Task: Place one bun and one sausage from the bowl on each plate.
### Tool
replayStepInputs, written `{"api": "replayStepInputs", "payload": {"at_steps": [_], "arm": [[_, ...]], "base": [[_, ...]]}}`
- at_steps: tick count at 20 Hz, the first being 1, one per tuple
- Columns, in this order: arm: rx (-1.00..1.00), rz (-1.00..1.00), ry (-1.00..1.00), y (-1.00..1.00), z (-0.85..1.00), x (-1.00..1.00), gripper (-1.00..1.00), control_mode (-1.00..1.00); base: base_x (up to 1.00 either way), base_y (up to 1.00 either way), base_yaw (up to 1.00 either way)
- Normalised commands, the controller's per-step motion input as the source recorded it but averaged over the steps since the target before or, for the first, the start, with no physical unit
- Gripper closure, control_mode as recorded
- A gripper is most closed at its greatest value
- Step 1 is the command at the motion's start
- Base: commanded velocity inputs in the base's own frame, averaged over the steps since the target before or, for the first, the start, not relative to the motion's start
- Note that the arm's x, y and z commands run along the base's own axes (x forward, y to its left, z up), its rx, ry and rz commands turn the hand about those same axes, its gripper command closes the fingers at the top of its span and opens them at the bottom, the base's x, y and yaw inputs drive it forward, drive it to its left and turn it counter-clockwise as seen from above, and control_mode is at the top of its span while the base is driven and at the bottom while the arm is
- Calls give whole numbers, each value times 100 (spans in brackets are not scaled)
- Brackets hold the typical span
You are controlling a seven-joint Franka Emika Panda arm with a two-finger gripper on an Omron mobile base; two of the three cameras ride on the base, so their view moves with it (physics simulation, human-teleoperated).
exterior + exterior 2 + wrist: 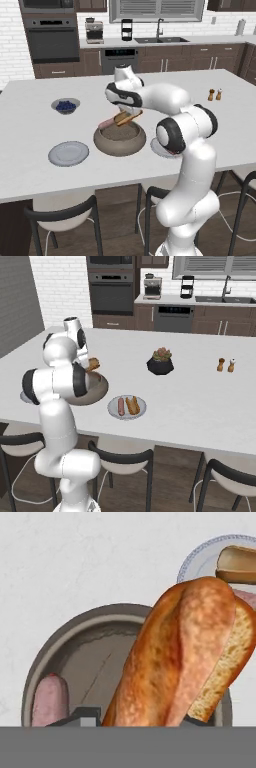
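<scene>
Gripper (125, 118) is hovering just above the bowl (120, 142), its jaws clamped on a bun (128, 118). In the hand view the bun (180, 657) is running its long axis from 6 o'clock up toward 1 o'clock, crust facing the camera and the pale cut face showing along its 3 o'clock edge. In the left base view the same bun is lying nearly level over the bowl, one end pointing toward 2 o'clock. A sausage (49, 699) is resting inside the bowl (65, 647) against the wall at 9 o'clock, standing roughly parallel to the bun; in the left base view its pink end (106, 123) is showing over the rim at 10 o'clock. At 3 o'clock of the bowl, the filled plate (127, 407) is already carrying a sausage and a bun side by side. At 9 o'clock, the bare plate (68, 153) is sitting near the bowl, with nothing standing between them. A small berry bowl (65, 105) is sitting at 10 o'clock, farther back. A potted plant (161, 361) and two shakers (226, 364) are standing well apart toward 2 o'clock.
</scene>
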Motion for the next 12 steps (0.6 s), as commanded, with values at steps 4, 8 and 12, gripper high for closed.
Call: {"api": "replayStepInputs", "payload": {"at_steps": [4, 8, 12], "arm": [[11, 0, 0, 33, 33, -67, 100, -100], [12, 0, 0, 57, 22, -72, 100, -100], [6, 7, -1, 69, -4, -59, 100, -100]], "base": [[0, 0, 0], [0, 0, 0], [0, 0, 0]]}}
